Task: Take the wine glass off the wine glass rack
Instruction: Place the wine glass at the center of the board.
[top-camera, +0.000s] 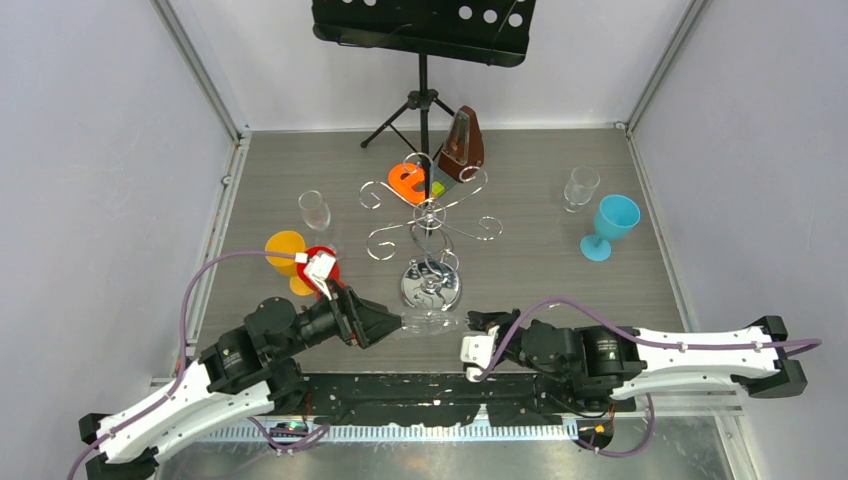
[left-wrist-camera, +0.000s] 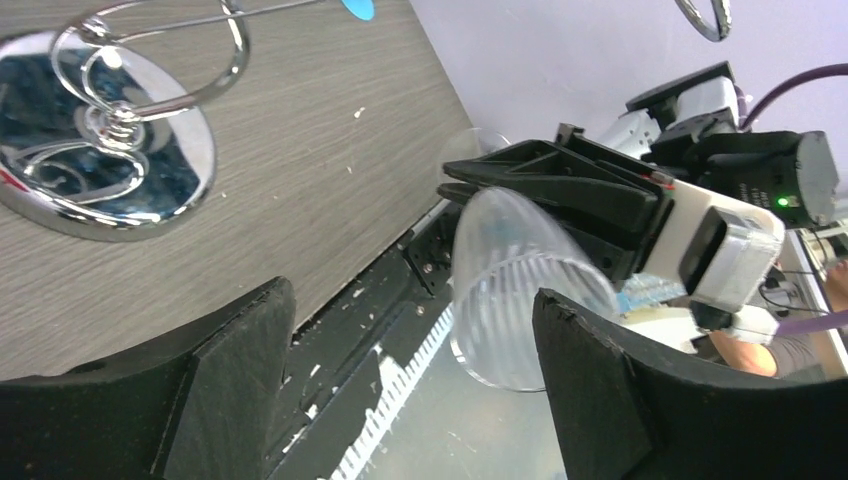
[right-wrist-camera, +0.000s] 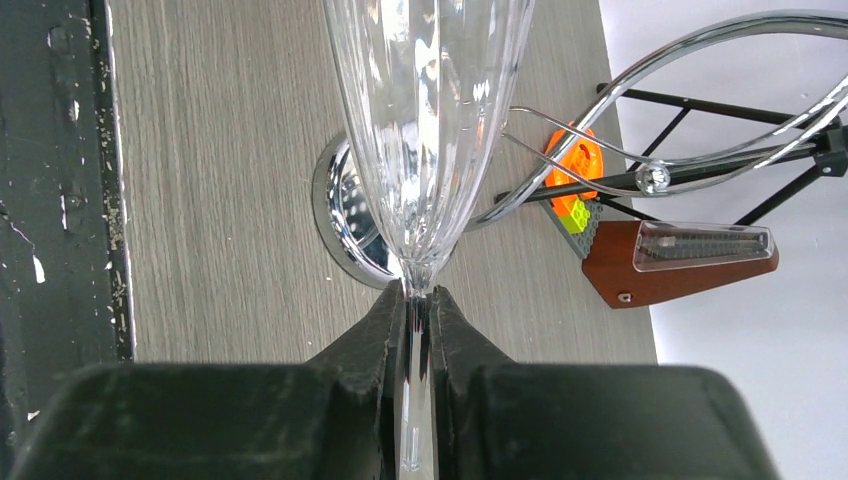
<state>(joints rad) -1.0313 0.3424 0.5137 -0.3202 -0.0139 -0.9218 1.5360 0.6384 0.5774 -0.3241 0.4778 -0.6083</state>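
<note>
At the left of the table stand one orange cup and one red cup, side by side. Just behind them is one clear glass. The left gripper is in front of them, high by the near edge. Its fingers are spread wide and hold nothing. The open mouth of the wine glass sits between them, and I cannot tell if it touches one. The wine glass is off the wine glass rack. It lies on its side in the air, just in front of the rack's round shiny base. The right gripper is closed tight on its thin stem. Behind the rack are one orange block shaped like the letter e, one brown metronome and one black music stand. At the right stand one more clear glass and one blue goblet, so there are three clear glasses in all.
</note>
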